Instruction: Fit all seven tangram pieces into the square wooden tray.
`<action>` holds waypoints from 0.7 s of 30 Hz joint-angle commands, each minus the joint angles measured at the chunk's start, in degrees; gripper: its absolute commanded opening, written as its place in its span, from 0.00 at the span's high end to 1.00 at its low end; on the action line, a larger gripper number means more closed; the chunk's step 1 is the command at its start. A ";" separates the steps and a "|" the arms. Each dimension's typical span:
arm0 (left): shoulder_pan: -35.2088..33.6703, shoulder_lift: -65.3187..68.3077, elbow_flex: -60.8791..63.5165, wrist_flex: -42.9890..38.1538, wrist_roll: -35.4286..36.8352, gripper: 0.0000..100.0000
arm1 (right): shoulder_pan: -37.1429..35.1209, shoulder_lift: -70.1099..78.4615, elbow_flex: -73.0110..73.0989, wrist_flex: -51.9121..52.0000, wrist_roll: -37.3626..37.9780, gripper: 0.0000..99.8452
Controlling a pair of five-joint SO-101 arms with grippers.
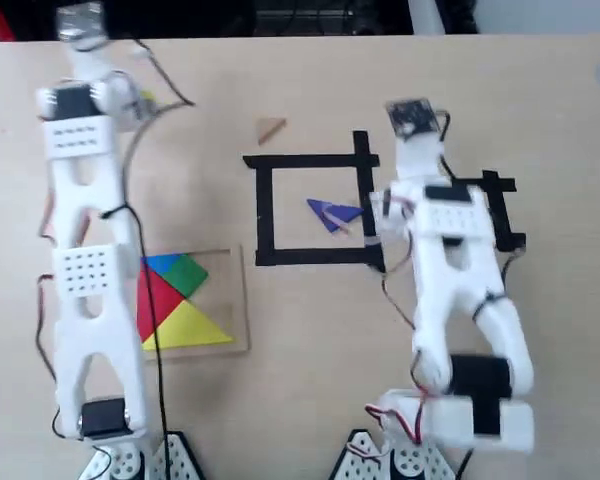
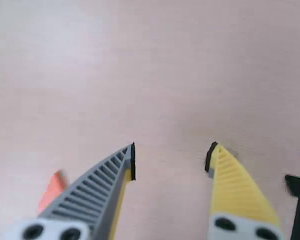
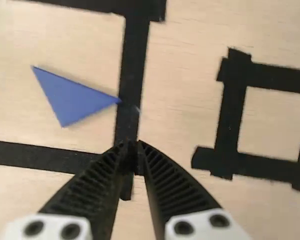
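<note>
The square wooden tray lies at the front left and holds blue, green, red and yellow pieces. A blue triangle lies inside a large black tape square. My right gripper is shut and empty, its tips over the tape line just beside that triangle. A tan triangle lies beyond the tape square. Over bare table at the far left, my left gripper is open and empty. An orange piece peeks out beside its grey finger.
A smaller black tape square sits to the right of the large one. The left arm covers the tray's left side. Cables trail beside both arms. Bare table lies at the back right.
</note>
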 commanded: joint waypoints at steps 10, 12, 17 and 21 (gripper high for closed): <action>-13.93 -9.58 7.25 9.93 0.26 0.75 | -16.97 45.14 -74.77 29.27 8.35 0.99; -14.99 -9.58 7.69 9.93 0.26 0.75 | -18.37 49.01 -83.82 32.18 6.95 0.99; -17.10 -9.58 7.34 9.93 0.18 0.75 | -24.70 58.15 -101.14 32.88 3.69 0.99; -18.51 -9.67 7.69 9.93 0.09 0.75 | -30.42 69.05 -108.62 22.33 3.69 0.99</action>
